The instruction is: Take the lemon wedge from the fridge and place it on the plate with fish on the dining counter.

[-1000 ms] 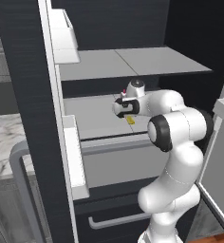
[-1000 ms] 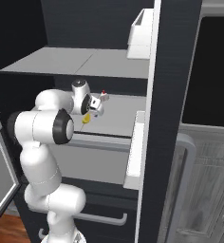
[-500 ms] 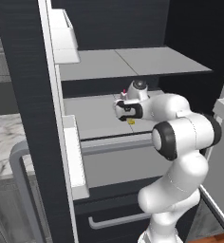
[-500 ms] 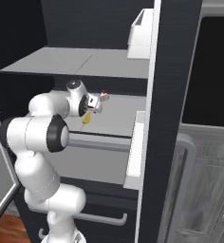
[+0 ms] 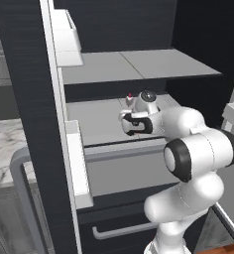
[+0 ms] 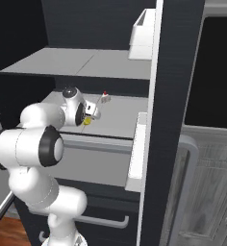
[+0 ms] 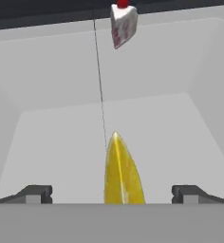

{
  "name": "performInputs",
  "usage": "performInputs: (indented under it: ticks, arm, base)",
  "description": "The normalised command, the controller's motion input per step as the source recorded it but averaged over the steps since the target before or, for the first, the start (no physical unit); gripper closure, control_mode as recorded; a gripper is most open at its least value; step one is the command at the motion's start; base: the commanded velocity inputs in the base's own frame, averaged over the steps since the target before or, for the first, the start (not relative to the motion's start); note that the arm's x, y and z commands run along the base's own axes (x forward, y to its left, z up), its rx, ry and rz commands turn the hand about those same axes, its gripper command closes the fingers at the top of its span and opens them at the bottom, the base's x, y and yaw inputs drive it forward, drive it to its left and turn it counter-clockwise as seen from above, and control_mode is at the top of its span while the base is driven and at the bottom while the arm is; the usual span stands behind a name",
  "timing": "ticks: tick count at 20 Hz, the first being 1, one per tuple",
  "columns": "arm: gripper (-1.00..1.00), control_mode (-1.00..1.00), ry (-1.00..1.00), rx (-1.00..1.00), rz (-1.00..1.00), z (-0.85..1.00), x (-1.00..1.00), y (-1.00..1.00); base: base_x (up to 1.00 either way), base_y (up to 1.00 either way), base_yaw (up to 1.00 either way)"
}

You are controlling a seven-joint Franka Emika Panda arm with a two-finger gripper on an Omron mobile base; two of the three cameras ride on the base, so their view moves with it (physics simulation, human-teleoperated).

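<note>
Lemon wedge [image 7: 122, 174] lying on the light grey fridge shelf [image 7: 57, 142], pointed tip away from the hand camera, squarely between the two fingertips of the tool [image 7: 111, 193]. Tool spread wide, a fingertip well clear on either side of the wedge, nothing gripped. Seen from the right base, wedge [image 6: 87, 121] just a yellow speck at the tool [image 6: 89, 116], near the shelf's front edge. Seen from the left base, tool [image 5: 135, 124] reaching into the open fridge [image 5: 29, 99] at middle-shelf height, door bins to the side. Farther back on the same shelf, well apart from the wedge, a small white cake slice [image 7: 123, 24] with a red topping, untouched.

Progress, by judgement: fridge already open, approach all but complete, tool lined up for the pick. Still to do: closing on the wedge, lifting it out of the fridge, carrying it to the dining bench, setting it on the plate with fish. Roughly the first third done; grasp itself not yet made.
</note>
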Motion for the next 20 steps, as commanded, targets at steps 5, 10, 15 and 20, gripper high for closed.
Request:
performInputs:
  ticks: [5,10,15,20]
  arm:
    - [-1.00,-1.00,0.00,0.00,0.00,-0.01,0.00,-0.07]
    - [-1.00,-1.00,0.00,0.00,0.00,0.00,0.01,-0.04]
    - [-1.00,-1.00,0.06,0.00,0.00,-0.18,0.11,0.00]
    - [-1.00,-1.00,0.08,0.00,0.00,-0.25,0.11,0.00]
  base:
    - [0.00,0.00,0.00]
    - [0.00,0.00,0.00]
    - [0.00,0.00,0.00]
    - [0.00,0.00,0.00]
